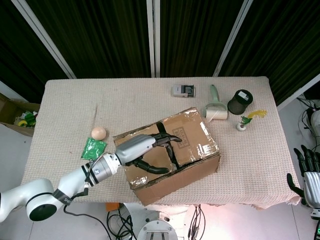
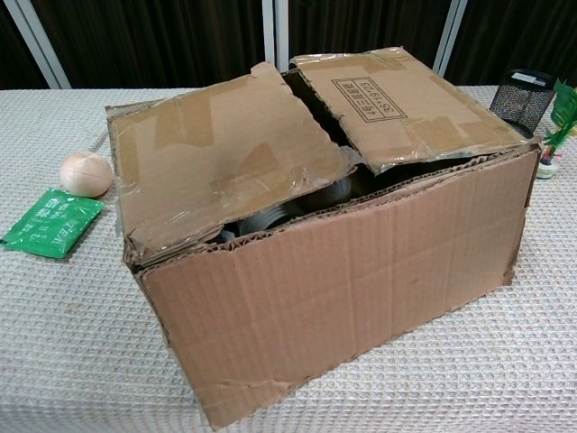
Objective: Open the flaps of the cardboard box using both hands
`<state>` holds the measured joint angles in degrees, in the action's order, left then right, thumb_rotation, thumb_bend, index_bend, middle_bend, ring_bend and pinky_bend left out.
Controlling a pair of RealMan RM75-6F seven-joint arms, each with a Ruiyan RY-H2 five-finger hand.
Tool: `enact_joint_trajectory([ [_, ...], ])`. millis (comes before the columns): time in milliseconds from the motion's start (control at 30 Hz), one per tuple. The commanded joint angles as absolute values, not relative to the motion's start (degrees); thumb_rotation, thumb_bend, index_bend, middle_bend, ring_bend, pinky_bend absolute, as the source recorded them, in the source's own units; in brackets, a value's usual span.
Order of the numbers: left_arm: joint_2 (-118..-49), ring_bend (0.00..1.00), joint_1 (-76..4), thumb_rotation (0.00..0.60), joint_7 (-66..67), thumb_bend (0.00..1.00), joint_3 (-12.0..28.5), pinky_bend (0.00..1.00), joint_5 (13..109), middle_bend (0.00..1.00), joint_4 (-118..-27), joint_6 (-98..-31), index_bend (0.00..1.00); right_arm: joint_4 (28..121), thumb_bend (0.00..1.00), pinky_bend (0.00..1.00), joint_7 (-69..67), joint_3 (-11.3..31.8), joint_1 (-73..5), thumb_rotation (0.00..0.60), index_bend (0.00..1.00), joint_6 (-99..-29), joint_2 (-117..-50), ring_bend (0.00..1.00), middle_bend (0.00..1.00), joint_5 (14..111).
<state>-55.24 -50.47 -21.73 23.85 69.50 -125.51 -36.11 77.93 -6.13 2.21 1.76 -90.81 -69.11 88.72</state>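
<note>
The cardboard box [image 1: 200, 150] [image 2: 433, 234] sits mid-table, near the front edge. Its long front flap [image 1: 175, 182] [image 2: 343, 298] hangs down over the front wall. Two taped inner flaps still cover the top: a left one [image 2: 216, 162], raised a little, and a right one [image 1: 187, 132] [image 2: 397, 104]. My left hand [image 1: 145, 150] hovers above the box's left flap. Its fingers are spread and point at the dark gap between the inner flaps. In the chest view something grey in the box [image 2: 270, 216] shows under the left flap's edge. My right hand [image 1: 304, 172] hangs off the table's right side, fingers apart, holding nothing.
A pale ball [image 1: 98, 133] [image 2: 85, 172] and a green packet [image 1: 93, 149] [image 2: 50, 221] lie left of the box. Behind it on the right are a lint roller [image 1: 215, 107], a black mesh cup [image 1: 240, 101] [image 2: 521, 95], a small grey device [image 1: 183, 90] and a feathered toy [image 1: 245, 121].
</note>
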Motion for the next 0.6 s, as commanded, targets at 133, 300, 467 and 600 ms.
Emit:
enact_joint_trajectory([
  [133,-65.02,0.10,-52.44,0.034,6.84,0.11,17.62,0.18,82.71,0.36,-114.82,-47.77,0.20,78.46,0.39,0.00,-5.25,2.24,1.50,0.600,0.00,-90.44,-69.16,0.00,0.00,88.68],
  [300,-69.19,0.09,-56.50,0.000,14.12,0.12,17.08,0.18,80.89,0.34,-110.47,-45.18,0.25,79.05,0.39,0.00,-4.45,2.18,1.35,0.600,0.00,-90.25,-69.20,0.00,0.00,88.77],
  [467,-72.30,0.07,-59.85,0.000,18.57,0.10,16.37,0.17,79.61,0.30,-106.90,-43.01,0.27,78.93,0.39,0.00,-4.59,2.18,1.38,0.600,0.00,-90.08,-69.26,0.00,0.00,88.49],
  [600,-73.22,0.07,-61.60,0.000,22.68,0.10,15.18,0.17,78.35,0.30,-105.20,-41.70,0.30,78.57,0.39,0.00,-5.47,2.39,1.51,0.600,0.00,-90.10,-68.98,0.00,0.00,88.01],
])
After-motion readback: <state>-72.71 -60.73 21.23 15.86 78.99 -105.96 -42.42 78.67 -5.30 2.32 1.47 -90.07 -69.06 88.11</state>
